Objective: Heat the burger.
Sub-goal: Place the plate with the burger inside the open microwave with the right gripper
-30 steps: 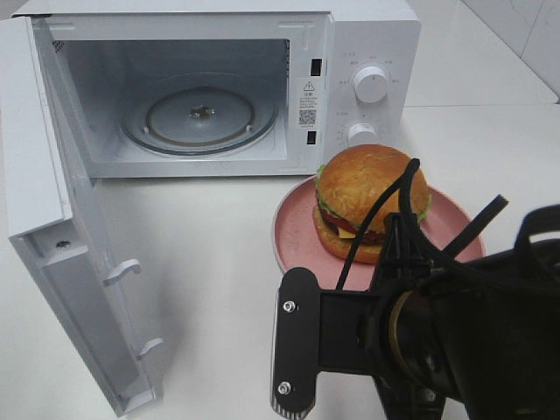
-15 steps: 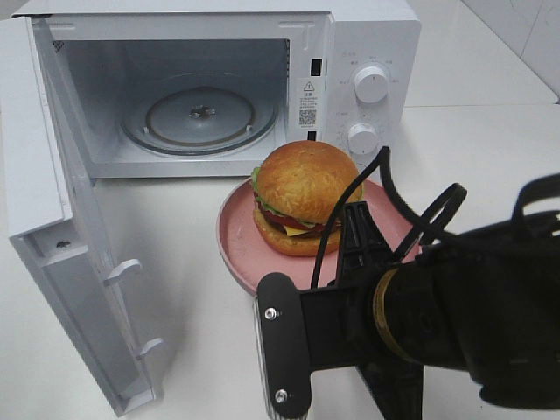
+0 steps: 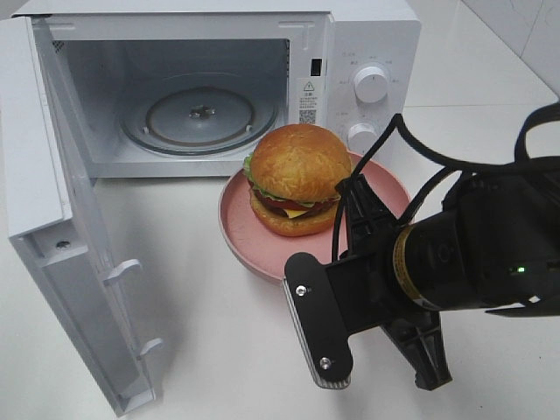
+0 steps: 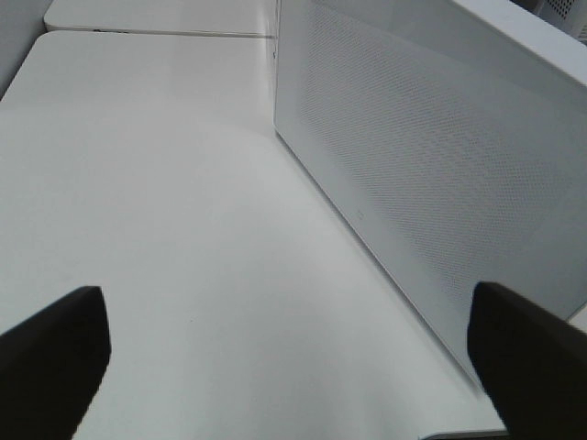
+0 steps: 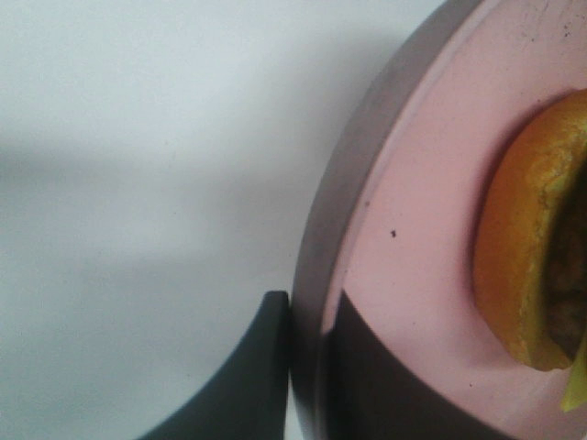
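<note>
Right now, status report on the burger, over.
Right gripper shut on pink plate rim; left gripper open. Burger on plate, outside microwave. Door wide open, nothing seen in the way.

Warning-triangle sticker (image 3: 307, 91) with QR code (image 3: 307, 115) on microwave (image 3: 367, 35) front, print and dial (image 3: 371, 84) markings unreadable

Bright even light, soft shadows, right wrist close-up blurred

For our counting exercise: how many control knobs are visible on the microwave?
2. The upper knob sits high on the microwave's right-hand panel. The lower knob is directly below it, partly behind a black cable. No others show.
</note>
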`<state>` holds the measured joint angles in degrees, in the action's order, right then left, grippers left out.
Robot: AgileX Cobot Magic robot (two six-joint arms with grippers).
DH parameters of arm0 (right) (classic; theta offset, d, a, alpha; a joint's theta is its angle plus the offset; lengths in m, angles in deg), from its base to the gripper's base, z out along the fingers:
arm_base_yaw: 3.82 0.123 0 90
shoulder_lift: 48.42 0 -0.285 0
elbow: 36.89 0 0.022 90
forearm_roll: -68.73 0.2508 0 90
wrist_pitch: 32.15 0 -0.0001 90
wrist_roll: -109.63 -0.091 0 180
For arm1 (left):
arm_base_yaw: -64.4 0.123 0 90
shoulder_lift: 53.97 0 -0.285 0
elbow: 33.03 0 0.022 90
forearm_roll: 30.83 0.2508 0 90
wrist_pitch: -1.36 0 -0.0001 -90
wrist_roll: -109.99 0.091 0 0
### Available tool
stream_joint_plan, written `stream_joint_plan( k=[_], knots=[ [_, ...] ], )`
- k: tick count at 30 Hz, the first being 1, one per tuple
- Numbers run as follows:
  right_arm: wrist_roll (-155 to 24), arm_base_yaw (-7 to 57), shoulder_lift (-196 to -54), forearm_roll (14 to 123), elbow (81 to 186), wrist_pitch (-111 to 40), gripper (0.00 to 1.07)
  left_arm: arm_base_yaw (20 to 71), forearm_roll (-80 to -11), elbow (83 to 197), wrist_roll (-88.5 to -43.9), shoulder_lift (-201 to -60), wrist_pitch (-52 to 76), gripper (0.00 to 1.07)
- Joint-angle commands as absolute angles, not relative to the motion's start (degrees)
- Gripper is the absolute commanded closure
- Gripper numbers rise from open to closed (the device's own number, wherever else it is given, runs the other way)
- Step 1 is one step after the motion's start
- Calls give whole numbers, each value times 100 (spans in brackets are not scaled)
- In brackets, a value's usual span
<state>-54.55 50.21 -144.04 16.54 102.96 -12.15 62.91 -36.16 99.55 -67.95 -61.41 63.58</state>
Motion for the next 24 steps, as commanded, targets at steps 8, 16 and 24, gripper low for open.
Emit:
stream_joint_plan(
  k=[8, 16, 24],
  knots=[
    [-2871, 4511, -14364, 3121, 10331, -1863, 107, 6314, -3638, 9938, -6829, -6038, 6283, 9],
    [-1193, 4082, -14364, 4524, 10577, -1960, 107, 6314, -3638, 9938, -6829, -6038, 6283, 9],
    [286, 3692, -14364, 5613, 10800, -1995, 107, 6314, -3638, 9938, -6829, -6038, 6283, 9]
  ],
)
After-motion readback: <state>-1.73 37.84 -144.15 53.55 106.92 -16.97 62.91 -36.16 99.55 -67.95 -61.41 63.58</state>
